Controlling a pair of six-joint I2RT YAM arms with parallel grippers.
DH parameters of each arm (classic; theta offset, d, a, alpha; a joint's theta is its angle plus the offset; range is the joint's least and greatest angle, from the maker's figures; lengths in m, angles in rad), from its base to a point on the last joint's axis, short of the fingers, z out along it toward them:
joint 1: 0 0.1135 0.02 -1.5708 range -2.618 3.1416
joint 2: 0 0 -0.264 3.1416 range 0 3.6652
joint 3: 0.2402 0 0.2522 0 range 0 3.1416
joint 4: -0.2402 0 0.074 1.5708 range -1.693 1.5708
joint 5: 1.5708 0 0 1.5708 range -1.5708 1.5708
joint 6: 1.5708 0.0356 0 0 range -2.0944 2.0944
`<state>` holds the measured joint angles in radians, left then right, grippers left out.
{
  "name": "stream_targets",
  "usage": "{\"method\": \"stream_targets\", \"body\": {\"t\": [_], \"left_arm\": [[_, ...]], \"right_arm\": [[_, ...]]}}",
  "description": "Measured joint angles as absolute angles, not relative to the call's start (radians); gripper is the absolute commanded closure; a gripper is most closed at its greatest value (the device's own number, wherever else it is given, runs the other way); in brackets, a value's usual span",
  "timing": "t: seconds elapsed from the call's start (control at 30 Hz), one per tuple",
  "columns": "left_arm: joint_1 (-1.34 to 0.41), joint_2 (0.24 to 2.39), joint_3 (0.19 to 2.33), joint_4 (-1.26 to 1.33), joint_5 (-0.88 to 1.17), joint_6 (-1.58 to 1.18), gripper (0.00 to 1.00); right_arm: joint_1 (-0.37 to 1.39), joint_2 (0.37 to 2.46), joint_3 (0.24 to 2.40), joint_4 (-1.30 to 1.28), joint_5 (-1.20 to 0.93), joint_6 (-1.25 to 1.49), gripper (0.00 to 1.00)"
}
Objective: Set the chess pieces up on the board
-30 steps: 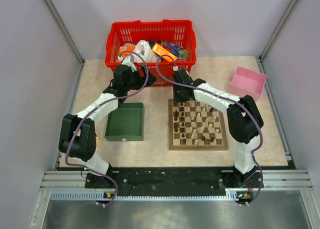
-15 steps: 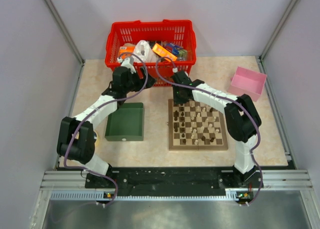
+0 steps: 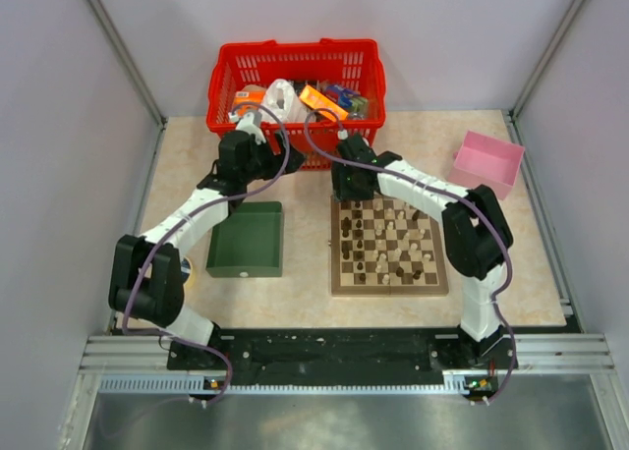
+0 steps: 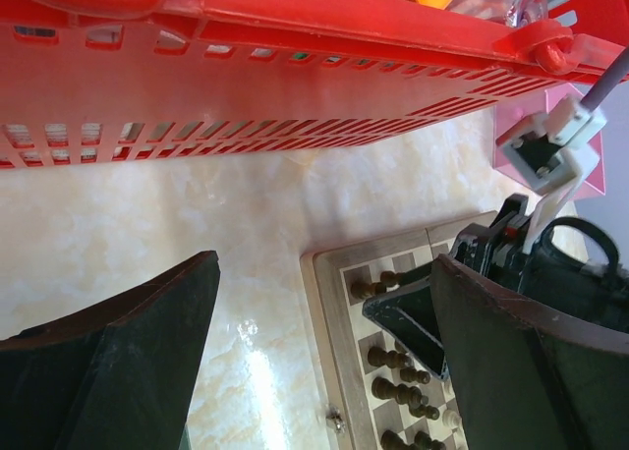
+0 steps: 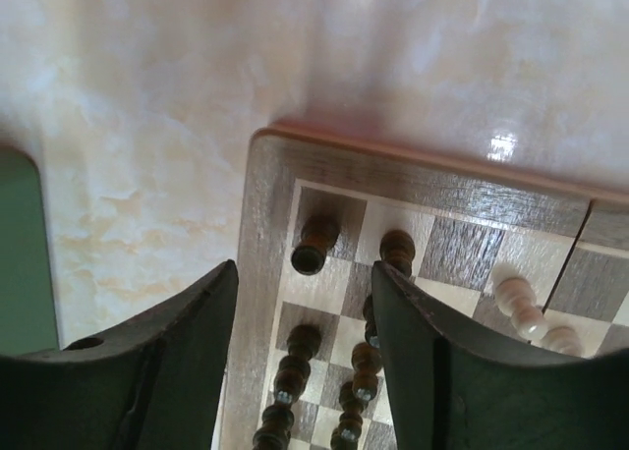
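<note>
The board (image 3: 388, 246) lies right of centre with dark and pale chess pieces (image 3: 385, 242) spread over it. My right gripper (image 3: 346, 187) hangs over the board's far-left corner. In the right wrist view that gripper (image 5: 305, 273) is open, its jaws standing either side of the edge files. A dark piece (image 5: 314, 246) stands free on the corner square, just beyond the fingertips. More dark pieces (image 5: 295, 362) line the squares below, and a pale piece (image 5: 518, 298) stands to the right. My left gripper (image 4: 324, 263) is open and empty above the tabletop, between the basket and the board (image 4: 339, 312).
A red basket (image 3: 295, 82) full of items stands at the back, close to both wrists. A green tray (image 3: 246, 240) lies left of the board, and a pink tray (image 3: 488, 160) at the far right. The right arm's finger (image 4: 408, 317) shows in the left wrist view.
My right gripper has opened, leaving a dark piece standing on the corner square, and has stayed in place. The left arm has edged a little to the left.
</note>
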<state>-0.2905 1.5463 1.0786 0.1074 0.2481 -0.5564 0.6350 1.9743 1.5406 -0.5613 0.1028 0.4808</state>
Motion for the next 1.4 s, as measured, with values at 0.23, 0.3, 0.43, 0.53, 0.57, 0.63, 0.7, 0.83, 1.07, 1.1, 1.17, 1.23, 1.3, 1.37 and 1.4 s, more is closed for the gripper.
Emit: {"method": "stream_targets", "body": {"t": [0.23,0.3,0.43,0.53,0.57,0.63,0.7,0.83,1.07,1.1,1.17,1.23,1.3,1.37,1.4], "left_arm": [[-0.290,1.494,1.075,0.096,0.237,-0.550,0.06],[-0.290,1.483,1.074,0.097,0.232,-0.550,0.06],[-0.290,1.470,1.066,0.096,0.220,-0.550,0.06],[-0.290,1.468,1.061,0.093,0.216,-0.550,0.06],[-0.290,1.468,1.061,0.092,0.215,-0.550,0.06],[-0.290,1.468,1.060,0.089,0.213,-0.549,0.06],[-0.290,1.468,1.060,0.089,0.212,-0.549,0.06],[-0.290,1.468,1.060,0.089,0.211,-0.547,0.06],[-0.290,1.468,1.060,0.085,0.206,-0.547,0.06],[-0.290,1.468,1.060,0.083,0.204,-0.547,0.06],[-0.290,1.468,1.060,0.080,0.200,-0.547,0.06],[-0.290,1.468,1.060,0.076,0.197,-0.546,0.06],[-0.290,1.468,1.060,0.073,0.194,-0.546,0.06],[-0.290,1.468,1.060,0.073,0.193,-0.546,0.06],[-0.290,1.468,1.060,0.073,0.193,-0.546,0.06]], "right_arm": [[0.635,1.942,1.589,-0.577,0.109,0.463,0.26],[0.635,1.909,1.588,-0.587,0.116,0.461,0.26],[0.618,1.777,1.528,-0.591,0.141,0.464,0.27],[0.563,1.645,1.429,-0.590,0.144,0.476,0.30],[0.536,1.614,1.402,-0.592,0.146,0.480,0.31],[0.457,1.558,1.340,-0.592,0.149,0.488,0.34],[0.394,1.534,1.288,-0.591,0.148,0.496,0.36],[0.320,1.529,1.199,-0.604,0.125,0.503,0.41],[0.311,1.544,1.158,-0.631,0.091,0.518,0.50],[0.311,1.550,1.158,-0.630,0.091,0.520,0.51],[0.311,1.567,1.158,-0.630,0.094,0.522,0.53],[0.308,1.584,1.158,-0.630,0.101,0.522,0.54],[0.305,1.603,1.158,-0.630,0.107,0.524,0.56],[0.302,1.617,1.158,-0.631,0.113,0.524,0.57],[0.301,1.621,1.158,-0.632,0.116,0.525,0.57]]}}
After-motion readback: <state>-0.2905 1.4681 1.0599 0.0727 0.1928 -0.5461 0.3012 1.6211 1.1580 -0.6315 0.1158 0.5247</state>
